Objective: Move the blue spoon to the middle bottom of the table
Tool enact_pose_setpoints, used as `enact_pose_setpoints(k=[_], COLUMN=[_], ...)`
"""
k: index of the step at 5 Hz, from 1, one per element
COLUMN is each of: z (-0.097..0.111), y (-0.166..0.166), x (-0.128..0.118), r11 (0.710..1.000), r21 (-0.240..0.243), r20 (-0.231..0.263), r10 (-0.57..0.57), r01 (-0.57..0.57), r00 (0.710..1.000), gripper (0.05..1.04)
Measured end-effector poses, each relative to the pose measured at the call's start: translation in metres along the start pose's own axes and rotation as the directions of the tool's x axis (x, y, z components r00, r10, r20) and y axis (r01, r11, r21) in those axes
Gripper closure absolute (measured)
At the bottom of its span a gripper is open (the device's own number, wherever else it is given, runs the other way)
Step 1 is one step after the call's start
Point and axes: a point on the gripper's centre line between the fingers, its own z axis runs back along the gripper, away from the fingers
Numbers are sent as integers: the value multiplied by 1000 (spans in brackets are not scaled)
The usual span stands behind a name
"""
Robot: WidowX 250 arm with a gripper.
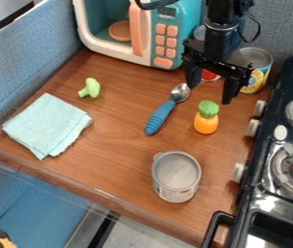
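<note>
The gripper (208,92) hangs over the back right of the table, its two fingers spread apart with nothing held between them. Down and to the left of it, the blue spoon (161,116) lies slantwise on the wooden table (113,145), its metal bowl toward the back near the gripper's left finger and its ribbed blue handle pointing to the front left. Whether that finger touches the spoon's bowl, I cannot tell.
An orange toy (206,121) with a green top stands right of the spoon, and an empty can (175,175) nearer the front. Blue cloth (48,125) and green toy (90,88) lie left. Microwave (139,29) and cans (257,68) stand behind; a stove (285,160) borders the right.
</note>
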Motion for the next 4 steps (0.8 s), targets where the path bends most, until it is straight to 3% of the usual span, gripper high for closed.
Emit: enact_pose_setpoints(k=[1,2,4], z=[-15,-27,-39], y=[-1,30,77], x=[-6,-23,-33], r11=[1000,998,990], r21=[-3,12,31], r20=[-41,-84,-38], r10=[0,62,136], r01=[0,-62,-134], r00=[999,995,990], gripper=[83,83,83])
